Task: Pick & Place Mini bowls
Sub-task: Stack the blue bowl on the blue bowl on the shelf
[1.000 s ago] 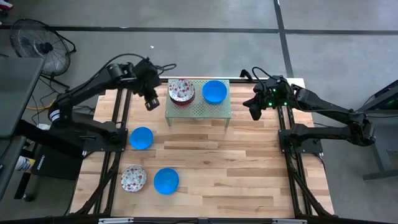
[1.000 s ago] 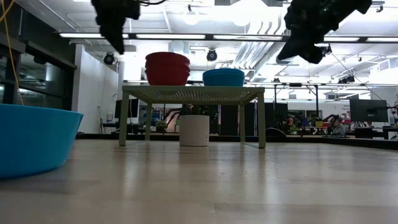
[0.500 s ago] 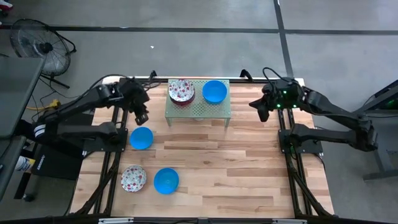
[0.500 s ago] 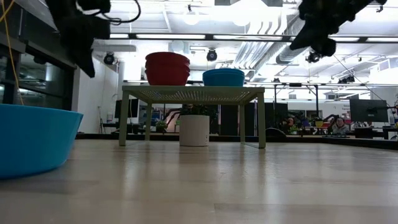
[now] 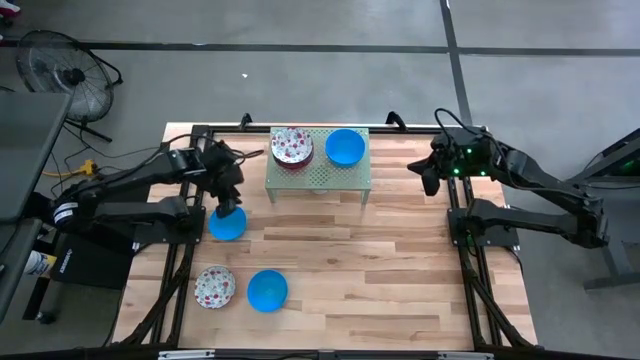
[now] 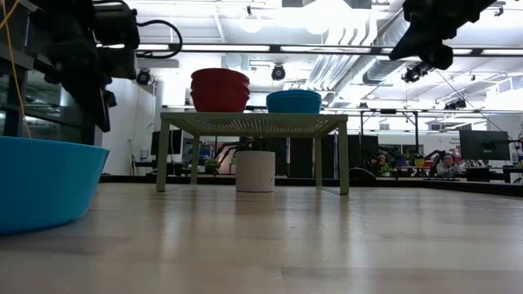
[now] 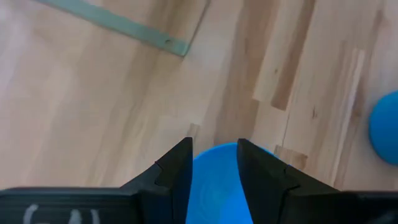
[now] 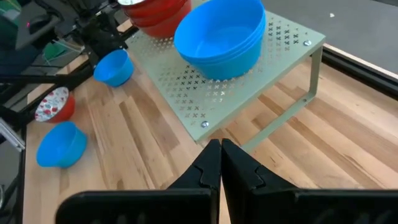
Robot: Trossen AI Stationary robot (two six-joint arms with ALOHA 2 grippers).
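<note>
Blue mini bowl (image 5: 227, 224) left of rack (image 5: 318, 176); left gripper (image 5: 228, 208) above it, fingers apart; right gripper (image 5: 431, 184) right of rack, fingers together

The rack (image 5: 318, 170) stands at the far middle of the counter (image 5: 400, 260), with a stack of bowls (image 5: 292, 146) and a blue stack (image 5: 345, 147) on top, so a hand must go over or around it. Three bowls sit near the left side: one blue (image 5: 227, 222) under the left hand (image 5: 228, 206), one speckled (image 5: 214, 287), one blue (image 5: 267, 290). The wide right and front part of the counter is bare wood, and the right hand (image 5: 432, 180) hangs at the right edge.
</note>
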